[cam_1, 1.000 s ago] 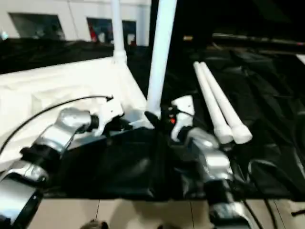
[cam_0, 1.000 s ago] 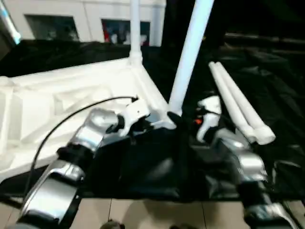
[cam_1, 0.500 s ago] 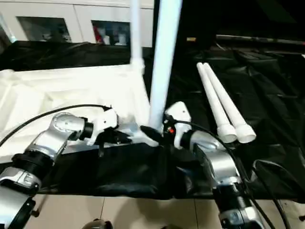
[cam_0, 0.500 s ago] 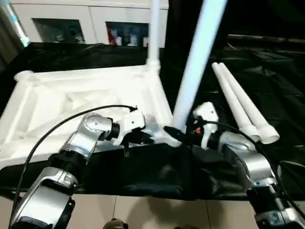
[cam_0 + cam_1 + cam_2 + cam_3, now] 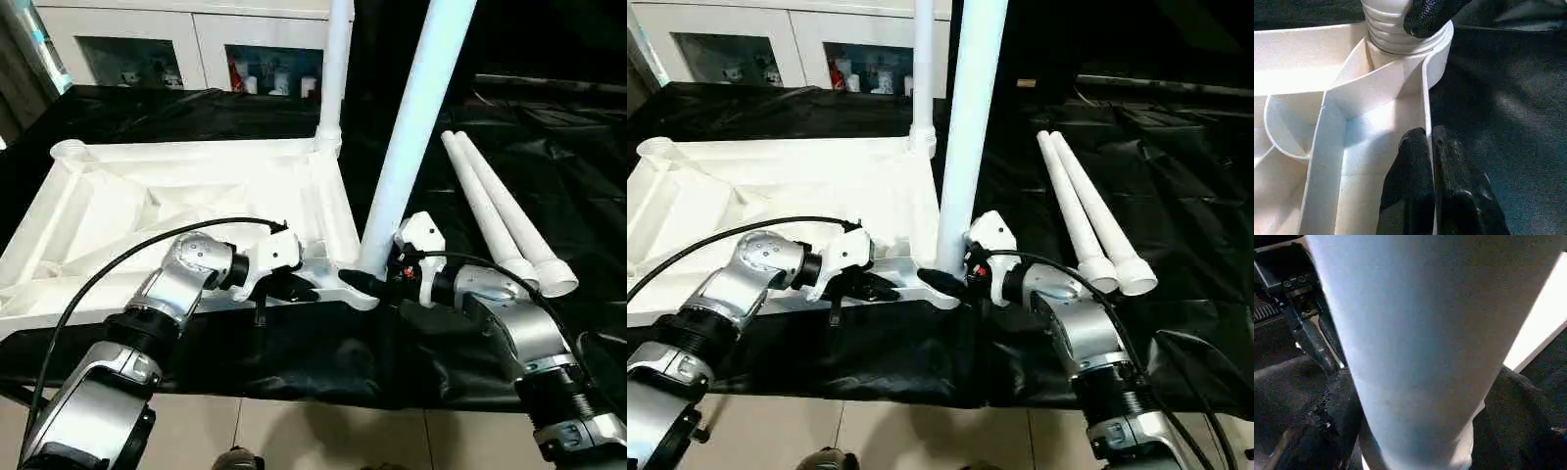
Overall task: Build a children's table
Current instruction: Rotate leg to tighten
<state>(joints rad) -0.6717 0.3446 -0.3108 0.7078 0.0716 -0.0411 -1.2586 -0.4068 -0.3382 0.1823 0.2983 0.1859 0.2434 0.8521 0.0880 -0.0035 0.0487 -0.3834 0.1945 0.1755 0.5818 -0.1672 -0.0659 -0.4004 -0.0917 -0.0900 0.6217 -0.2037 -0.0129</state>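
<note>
Tabletop [image 5: 186, 201] lies underside-up on the black-draped work table [image 5: 549, 127], with one leg [image 5: 333, 73] standing in the far corner socket and a second leg [image 5: 416, 137] upright in the near corner socket [image 5: 1400, 46]. Right gripper [image 5: 364, 282] is clamped around the base of that near leg, fingers on either side of the tube; left gripper [image 5: 1432, 166] is pinched closed on the tabletop's near rim wall just beside the same socket. Two spare legs [image 5: 500, 211] lie side by side, well apart to the right.

Tabletop [image 5: 186, 196] left, two legs [image 5: 411, 127] upright in its corners — spare legs [image 5: 500, 211] right.
</note>
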